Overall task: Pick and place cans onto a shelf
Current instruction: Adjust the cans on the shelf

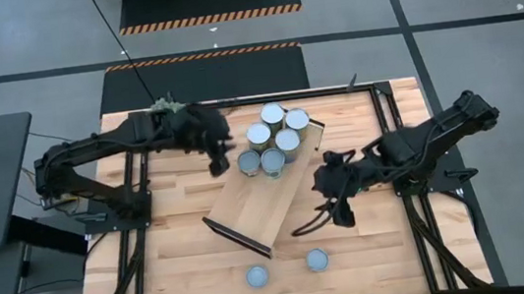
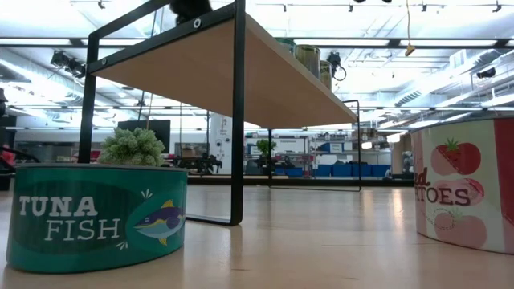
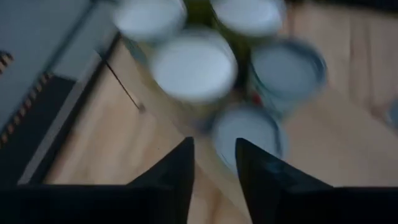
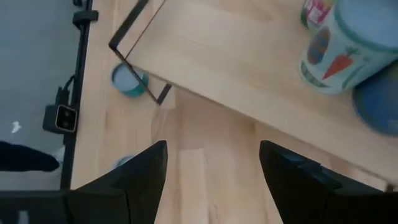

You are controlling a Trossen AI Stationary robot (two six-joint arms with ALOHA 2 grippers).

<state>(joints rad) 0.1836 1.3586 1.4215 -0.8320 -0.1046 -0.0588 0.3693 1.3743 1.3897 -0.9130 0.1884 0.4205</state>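
Observation:
The shelf (image 1: 266, 201) is a long light-wood board on a dark frame, lying slantwise mid-table. Several cans (image 1: 271, 138) with pale round tops stand clustered on its far end; they also show in the left wrist view (image 3: 194, 65). Two more cans (image 1: 257, 276) (image 1: 316, 259) stand on the table near its front edge. My left gripper (image 1: 220, 164) (image 3: 214, 165) hovers just left of the cluster, its fingers a little apart and empty. My right gripper (image 1: 334, 210) (image 4: 212, 180) is open and empty over the table, beside the shelf's right long edge.
A green bushy plant (image 1: 164, 106) stands at the table's far edge behind my left arm. In the low view a tuna can (image 2: 96, 217) and a tomato can (image 2: 466, 189) stand close to the camera, and the shelf's frame legs (image 2: 237, 120) rise from the table.

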